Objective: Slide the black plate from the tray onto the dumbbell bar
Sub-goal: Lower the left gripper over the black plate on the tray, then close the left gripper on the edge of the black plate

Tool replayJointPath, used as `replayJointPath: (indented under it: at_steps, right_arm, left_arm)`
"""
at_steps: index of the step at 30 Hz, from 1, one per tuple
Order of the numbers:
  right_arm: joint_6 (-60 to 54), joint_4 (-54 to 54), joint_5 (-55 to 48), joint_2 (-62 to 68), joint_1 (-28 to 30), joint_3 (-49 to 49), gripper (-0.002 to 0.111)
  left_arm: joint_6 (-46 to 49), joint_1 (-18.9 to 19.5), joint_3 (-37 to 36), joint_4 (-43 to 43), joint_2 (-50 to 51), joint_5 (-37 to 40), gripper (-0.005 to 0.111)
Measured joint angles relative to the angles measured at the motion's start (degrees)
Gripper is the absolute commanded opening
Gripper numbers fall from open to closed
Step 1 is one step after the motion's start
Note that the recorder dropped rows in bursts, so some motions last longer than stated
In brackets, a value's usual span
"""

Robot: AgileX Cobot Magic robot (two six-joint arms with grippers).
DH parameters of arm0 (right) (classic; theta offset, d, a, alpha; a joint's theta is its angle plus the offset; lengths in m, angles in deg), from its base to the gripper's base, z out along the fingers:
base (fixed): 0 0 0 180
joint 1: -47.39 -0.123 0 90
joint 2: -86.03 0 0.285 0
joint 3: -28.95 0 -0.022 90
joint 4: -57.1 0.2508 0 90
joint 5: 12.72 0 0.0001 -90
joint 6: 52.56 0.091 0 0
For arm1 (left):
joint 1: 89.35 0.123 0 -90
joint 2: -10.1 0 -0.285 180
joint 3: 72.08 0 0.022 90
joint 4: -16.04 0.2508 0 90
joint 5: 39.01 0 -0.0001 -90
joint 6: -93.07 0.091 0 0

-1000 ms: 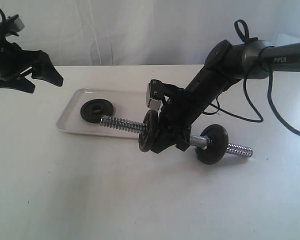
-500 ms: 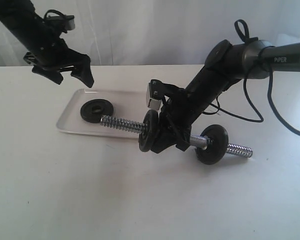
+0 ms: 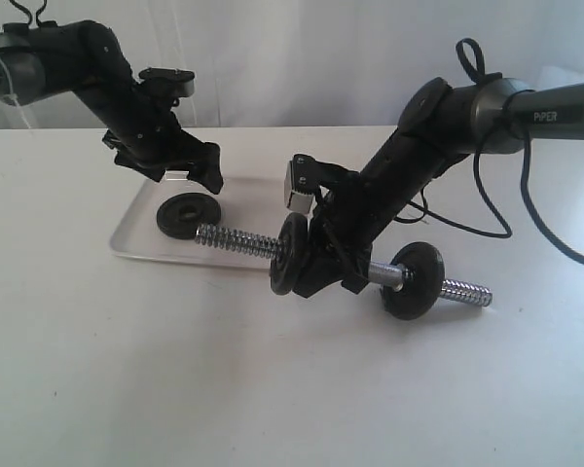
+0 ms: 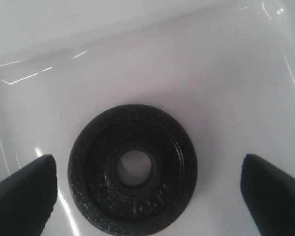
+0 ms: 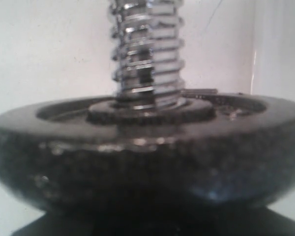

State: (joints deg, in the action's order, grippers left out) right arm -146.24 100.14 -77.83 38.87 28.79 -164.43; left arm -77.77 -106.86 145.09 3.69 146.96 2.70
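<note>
- Now the left claw (image 3: 195,180) hangs above the small round black iron plate (image 3: 171,217), fingers (image 4: 24,191) spread either side.
- It lies flat in the shallow white rectangular tray (image 3: 136,233).
- The right claw (image 3: 333,272) pinches the chrome steel dumbbell bar (image 3: 236,239).

Only one legible mark: white lettering "PiPER" on the grey cylindrical metal link of the right arm (image 3: 550,105), upper right of the ext. view, running along the link's length. The small round black iron weight disc (image 4: 132,169) in the left wrist view shows a pebbled face; no chars. can be made out.
</note>
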Motion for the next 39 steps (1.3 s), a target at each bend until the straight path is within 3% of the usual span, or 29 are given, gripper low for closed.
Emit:
replayJointPath:
  at_steps: [11,19,39]
  right_arm:
    - [0.11,0.0,0.64,0.0,0.0,0.0,0.0]
    - [0.2,0.11,1.1,0.0,0.0,0.0,0.0]
    - [0.2,0.11,1.33,0.0,0.0,0.0,0.0]
  left_arm:
    - [1.74,-0.21,0.0,0.0,4.08,-1.59,0.105]
    - [4.42,-2.16,0.02,6.97,4.77,-1.81,0.105]
    - [-0.25,-2.49,0.87,10.32,6.3,-2.14,0.105]
